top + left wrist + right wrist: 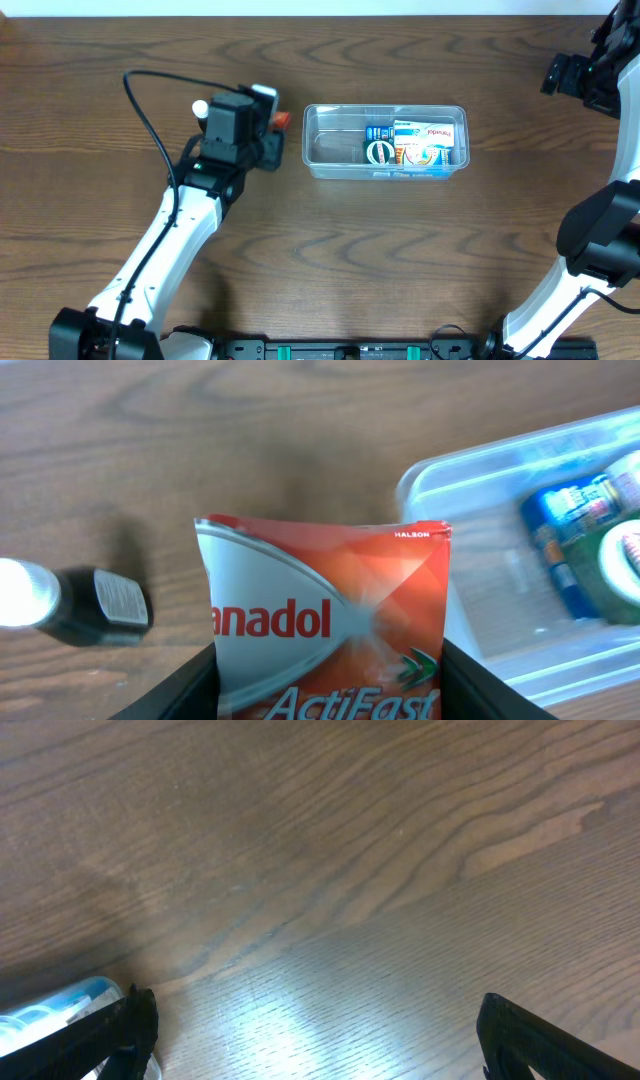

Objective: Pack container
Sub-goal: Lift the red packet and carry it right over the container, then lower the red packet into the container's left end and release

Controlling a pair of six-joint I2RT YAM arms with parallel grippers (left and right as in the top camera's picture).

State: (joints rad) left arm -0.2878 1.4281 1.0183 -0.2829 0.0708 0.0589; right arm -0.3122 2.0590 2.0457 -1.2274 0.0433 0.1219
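Table [330, 260]: dark wood grain; it carries every item listed below except the red box.
Left arm [165, 245]: reaches from the near left edge up to a spot just left of the container.
Small bottle [92, 608]: dark body with a pale cap, standing upright on the table, left of the left fingers and apart from them. From overhead only the white cap shows beside the wrist.
Left fingers [185, 695]: clamped on the red box, one black finger against each side of it.
Red box [325, 595]: red and silver medicine carton printed "ActiFast". It projects forward from between the left fingers. Its far end is slightly creased and points toward the container's left end. It is held raised above the table.
Container [322, 168]: clear rectangular plastic tub with rounded corners, near the table centre, long side running left to right, just right of the left fingers.
Container contents: a blue pack [377, 132], a white ring-shaped roll [380, 152] and a white and orange carton [430, 142]. All three are grouped in the right half of the tub, touching or nearly touching one another.
Right arm [590, 240]: stands along the right edge of the table, well apart from the container.
Right fingers [120, 1035]: spread wide apart with only table surface between them, holding nothing.
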